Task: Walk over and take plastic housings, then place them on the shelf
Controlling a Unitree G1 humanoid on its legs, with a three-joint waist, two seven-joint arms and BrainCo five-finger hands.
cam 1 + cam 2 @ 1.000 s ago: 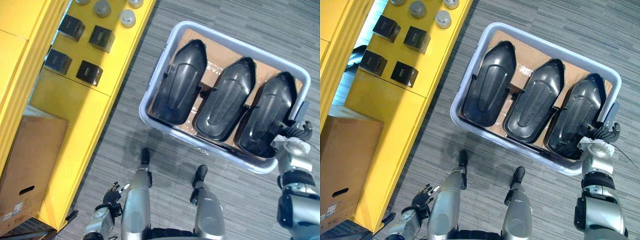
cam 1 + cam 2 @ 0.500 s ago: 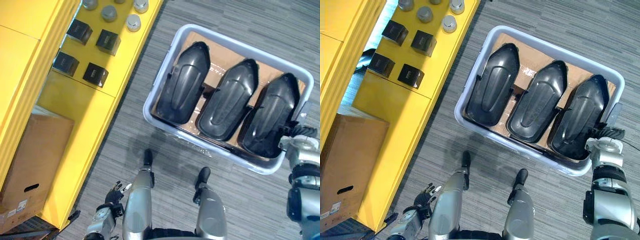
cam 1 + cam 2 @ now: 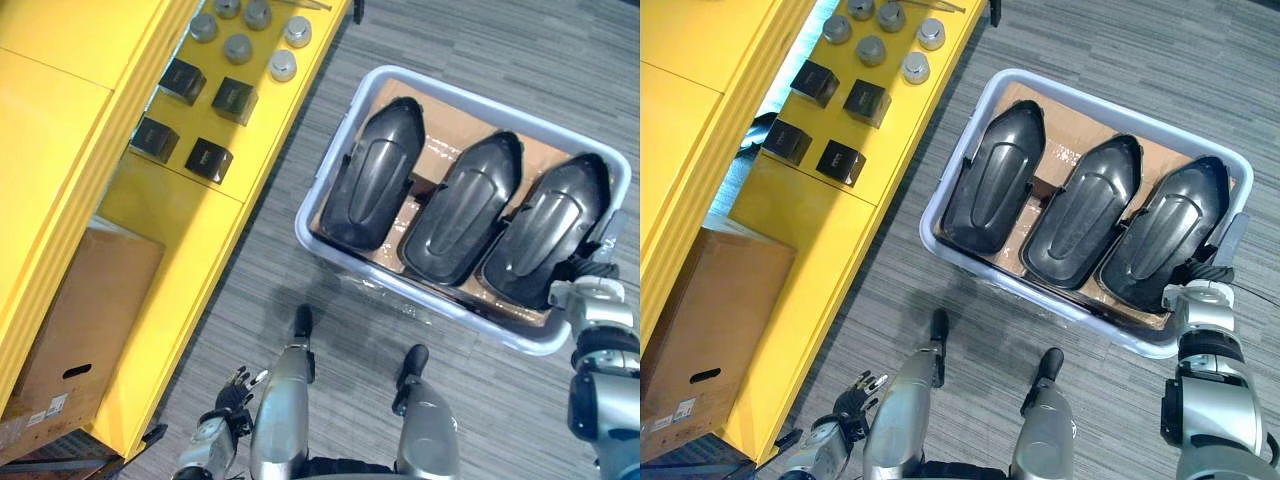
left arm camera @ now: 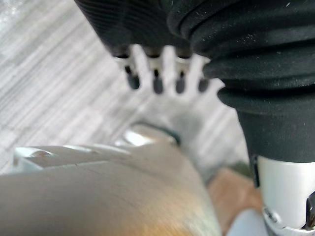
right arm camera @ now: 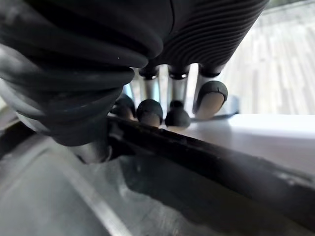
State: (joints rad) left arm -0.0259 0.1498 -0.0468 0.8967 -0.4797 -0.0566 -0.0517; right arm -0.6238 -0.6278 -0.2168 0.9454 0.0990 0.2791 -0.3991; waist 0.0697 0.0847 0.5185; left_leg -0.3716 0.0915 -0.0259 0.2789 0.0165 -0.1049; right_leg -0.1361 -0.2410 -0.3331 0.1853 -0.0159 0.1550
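Three black plastic housings [image 3: 460, 205] lie side by side in the pale tub [image 3: 322, 180] on the floor, on a cardboard liner [image 3: 455, 120], probably so they don't slide. Right robot hand [image 5: 175, 96] is at the tub's near right corner, fingers closed around the rightmost housing [image 3: 545, 230] edge, gripping it. Left robot hand [image 3: 230, 393] hangs relaxed and empty, well short of the tub. Yellow shelf [image 3: 180, 210] left of the tub. Cardboard box [image 3: 80, 320] label unreadable.

Housings [image 3: 460, 225] tight between bin [image 3: 420, 295] walls
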